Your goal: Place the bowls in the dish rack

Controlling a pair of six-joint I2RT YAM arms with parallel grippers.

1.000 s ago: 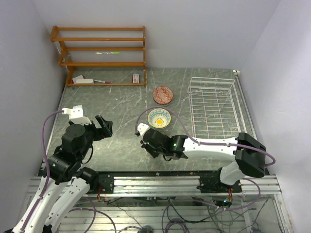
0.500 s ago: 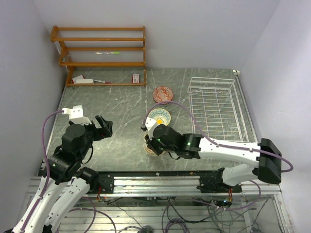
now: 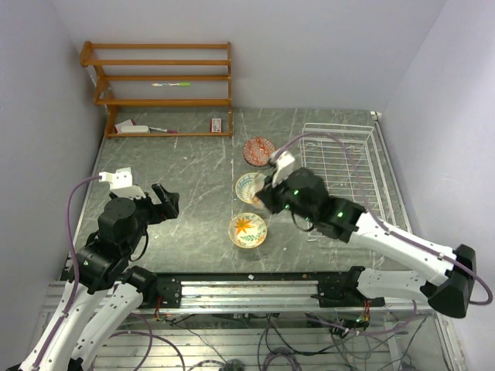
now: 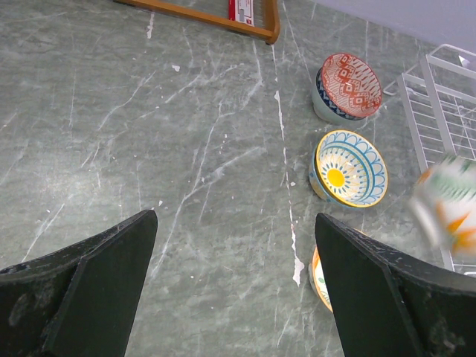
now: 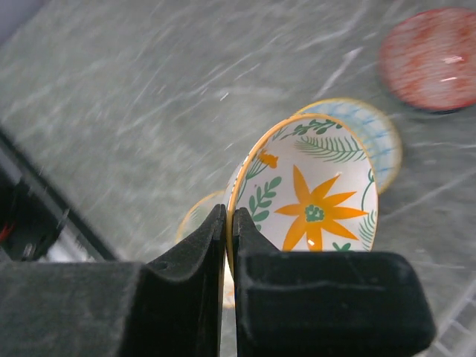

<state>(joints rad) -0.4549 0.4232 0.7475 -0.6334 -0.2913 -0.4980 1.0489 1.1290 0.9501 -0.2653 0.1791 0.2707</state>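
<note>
right gripper clamped on rim of orange floral bowl, bowl tilted, lifted off tabletop beside teal-yellow bowl, near dish rack. left gripper fingers wide apart, holding nothing.

Apparently three bowls in column left of dish rack.

Glossy bowls; wire dish rack
</note>
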